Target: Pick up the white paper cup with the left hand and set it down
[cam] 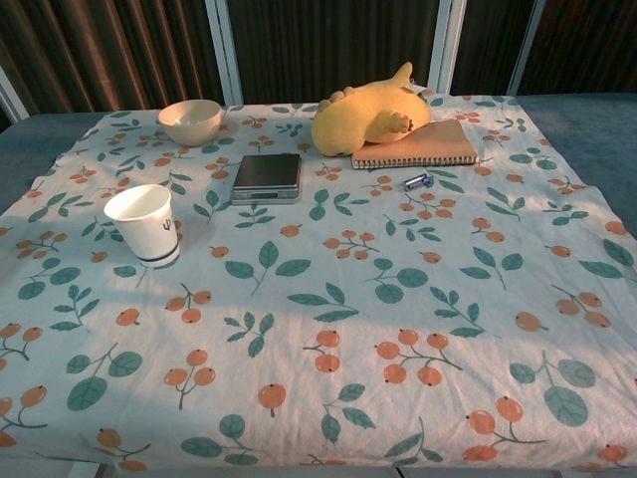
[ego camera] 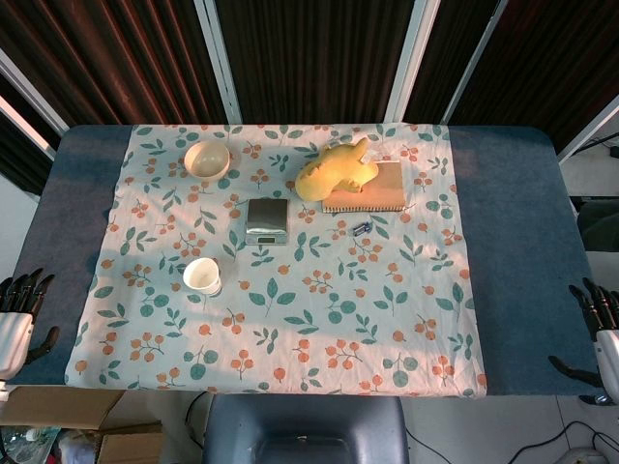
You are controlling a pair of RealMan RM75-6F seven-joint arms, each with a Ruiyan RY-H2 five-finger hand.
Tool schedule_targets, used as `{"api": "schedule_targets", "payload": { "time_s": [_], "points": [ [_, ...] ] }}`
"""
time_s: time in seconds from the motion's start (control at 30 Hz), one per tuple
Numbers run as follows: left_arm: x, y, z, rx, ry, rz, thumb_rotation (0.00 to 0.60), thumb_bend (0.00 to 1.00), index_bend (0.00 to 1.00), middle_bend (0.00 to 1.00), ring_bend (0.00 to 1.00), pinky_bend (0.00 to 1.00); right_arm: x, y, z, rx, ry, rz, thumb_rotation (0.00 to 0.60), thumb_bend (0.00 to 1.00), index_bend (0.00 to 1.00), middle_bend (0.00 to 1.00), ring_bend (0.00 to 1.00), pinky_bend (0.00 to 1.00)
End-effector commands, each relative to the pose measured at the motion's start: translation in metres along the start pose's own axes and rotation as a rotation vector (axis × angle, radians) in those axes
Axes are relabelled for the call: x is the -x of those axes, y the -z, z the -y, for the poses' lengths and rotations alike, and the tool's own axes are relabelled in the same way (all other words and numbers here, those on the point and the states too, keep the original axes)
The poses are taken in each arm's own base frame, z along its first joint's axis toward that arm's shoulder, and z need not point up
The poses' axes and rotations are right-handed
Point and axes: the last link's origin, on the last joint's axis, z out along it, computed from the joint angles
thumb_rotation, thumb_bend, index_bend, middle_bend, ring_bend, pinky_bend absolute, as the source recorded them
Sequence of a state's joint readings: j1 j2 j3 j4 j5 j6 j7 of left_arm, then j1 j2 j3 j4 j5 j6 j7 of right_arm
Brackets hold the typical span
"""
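The white paper cup [ego camera: 202, 275] [cam: 144, 225] stands upright on the left part of the floral cloth [ego camera: 319, 319], nothing touching it. My left hand [ego camera: 17, 314] hangs at the table's left edge, well to the left of the cup, fingers apart and holding nothing. At the far right edge my right hand [ego camera: 600, 333] rests the same way, empty with its fingers spread. The chest view shows the cup but neither hand.
A cream bowl [ego camera: 207, 159] sits at the back left. A small digital scale [ego camera: 267, 220] lies behind the cup to its right. A yellow plush toy [ego camera: 336, 170] rests on a notebook [ego camera: 372, 190], with a small battery [ego camera: 362, 228] in front.
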State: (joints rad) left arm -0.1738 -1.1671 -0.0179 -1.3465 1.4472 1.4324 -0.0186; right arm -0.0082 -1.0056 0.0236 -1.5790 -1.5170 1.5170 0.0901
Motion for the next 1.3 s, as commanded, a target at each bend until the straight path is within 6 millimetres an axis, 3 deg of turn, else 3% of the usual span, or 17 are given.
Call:
{"api": "schedule_targets", "payload": {
  "time_s": [0.03,0.33,0.53,0.73,0.97,1.07,1.3],
  "points": [
    [0.000,0.000,0.000,0.000,0.006,-0.002,0.600,0.37,0.00,0.00,0.00,0.00,0.000,0.000,0.001,-0.004,-0.002,0.004,0.600,0.00,0.00,0.00,0.00,0.00],
    [0.000,-0.001,-0.003,0.015,0.021,0.005,0.600,0.37,0.00,0.00,0.00,0.00,0.001,0.000,0.002,-0.008,-0.003,0.016,0.600,0.00,0.00,0.00,0.00,0.00],
    [-0.009,-0.011,-0.023,0.082,0.007,0.013,0.600,0.37,0.00,0.00,0.00,0.00,0.000,0.000,0.005,-0.012,-0.009,0.015,0.600,0.00,0.00,0.00,0.00,0.00],
    [-0.028,-0.032,-0.072,0.211,-0.038,0.001,0.600,0.34,0.00,0.00,0.00,0.00,-0.002,-0.002,0.003,-0.003,-0.012,0.010,0.600,0.00,0.00,0.00,0.00,0.00],
    [-0.047,-0.069,-0.149,0.370,-0.133,0.040,0.600,0.32,0.00,0.00,0.00,0.00,-0.003,-0.001,0.002,0.012,0.004,-0.002,0.600,0.00,0.00,0.00,0.00,0.00],
    [-0.045,-0.085,-0.175,0.388,-0.210,0.087,0.600,0.32,0.00,0.00,0.00,0.00,-0.004,0.000,0.001,0.015,0.006,-0.004,0.600,0.00,0.00,0.00,0.00,0.00],
    [-0.021,-0.110,-0.212,0.363,-0.346,0.224,0.600,0.30,0.00,0.00,0.00,0.00,-0.004,-0.001,-0.003,0.026,0.010,0.003,0.600,0.00,0.00,0.00,0.00,0.00]
  ]
}}
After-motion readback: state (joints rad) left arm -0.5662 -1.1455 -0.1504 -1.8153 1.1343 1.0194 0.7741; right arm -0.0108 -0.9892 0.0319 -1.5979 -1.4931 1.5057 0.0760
